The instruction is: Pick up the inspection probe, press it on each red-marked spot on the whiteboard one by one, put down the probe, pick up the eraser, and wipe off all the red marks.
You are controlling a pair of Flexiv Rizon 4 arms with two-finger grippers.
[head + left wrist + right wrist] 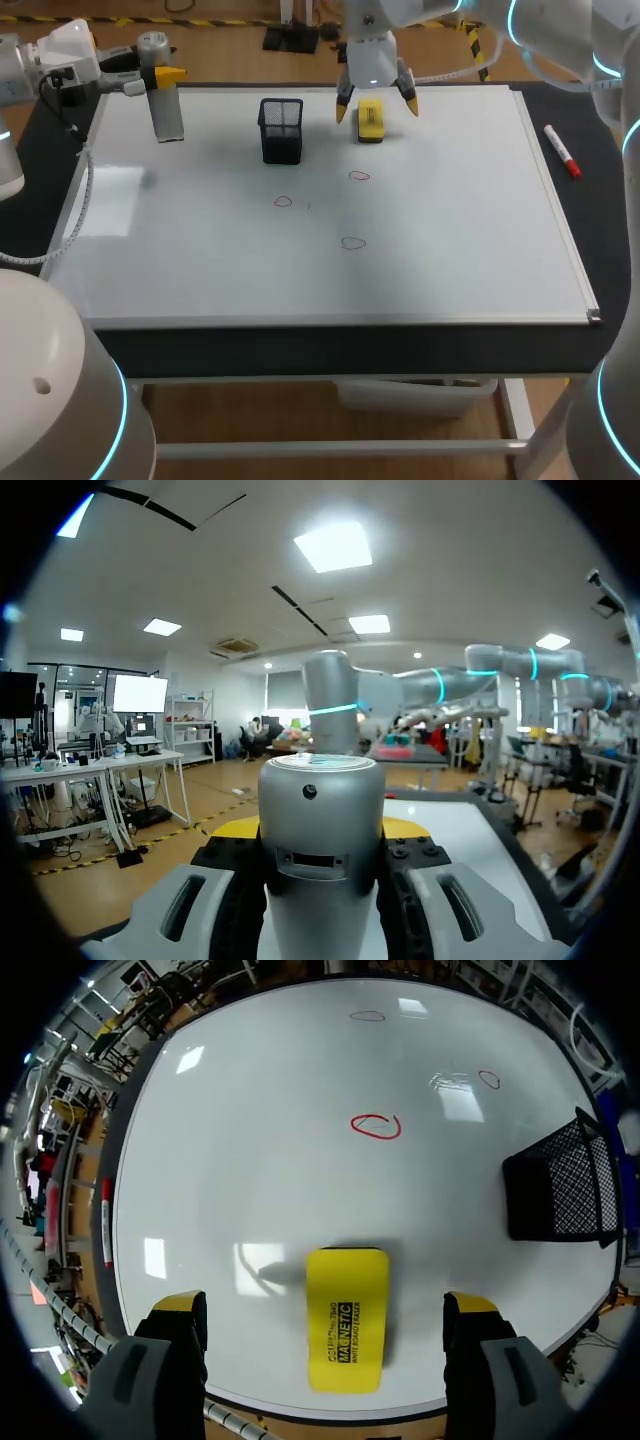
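Note:
The inspection probe (165, 100), a silver-grey cylinder, hangs upright above the whiteboard's (450, 230) far left corner, with my left gripper (160, 75) shut on its upper part. In the left wrist view the probe (320, 810) fills the gap of that gripper (320, 832). The yellow eraser (370, 120) lies flat near the far edge. My right gripper (376, 105) hangs open just above it, one finger on each side. The eraser (347, 1317) sits between the fingers of the right gripper (325, 1307), touching neither. Three red marks (283, 201) (359, 176) (353, 242) are mid-board.
A black mesh basket (281, 130) stands on the board between the probe and the eraser, close to my right gripper; the right wrist view shows the basket (560, 1195) too. A red marker (562, 151) lies on the black table beyond the board's right edge.

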